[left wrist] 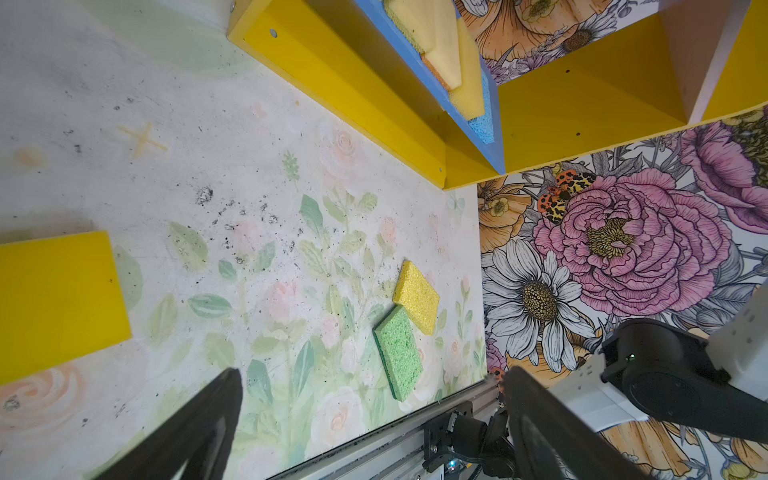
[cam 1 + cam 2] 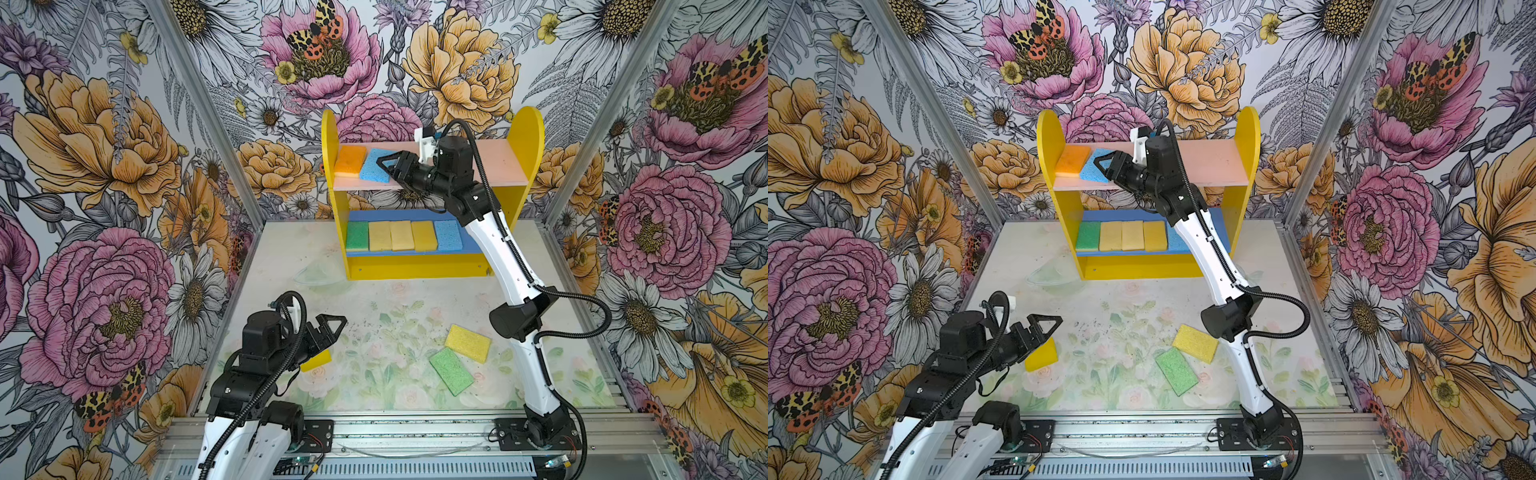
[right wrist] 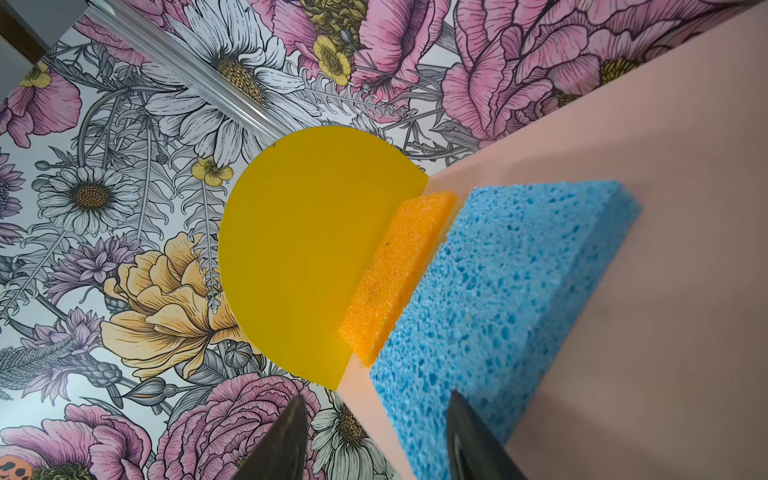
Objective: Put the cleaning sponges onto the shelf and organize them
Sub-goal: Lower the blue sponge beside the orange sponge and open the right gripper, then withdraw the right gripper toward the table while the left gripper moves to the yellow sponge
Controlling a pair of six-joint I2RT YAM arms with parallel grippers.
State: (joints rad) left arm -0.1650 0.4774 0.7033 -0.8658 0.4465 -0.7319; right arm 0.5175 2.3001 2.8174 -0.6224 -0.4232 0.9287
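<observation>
The shelf (image 2: 528,137) stands at the back. On its pink upper board (image 2: 498,162) an orange sponge (image 2: 350,160) lies against the left side panel, with a blue sponge (image 2: 372,166) flat beside it. My right gripper (image 2: 380,163) is open at the blue sponge's near end; in the right wrist view (image 3: 374,395) one finger is over the blue sponge (image 3: 498,282) and the other is past the board's front edge. Several sponges line the blue lower board (image 2: 401,235). My left gripper (image 2: 343,322) hangs open above the table, over a bright yellow sponge (image 2: 318,359).
A yellow sponge (image 2: 467,343) and a green sponge (image 2: 451,370) lie touching on the table at the front right. A pale green printed patch of the table's pattern lies before the shelf's left foot. My right arm (image 2: 498,249) crosses the shelf's right half. An aluminium rail (image 2: 415,428) bounds the front.
</observation>
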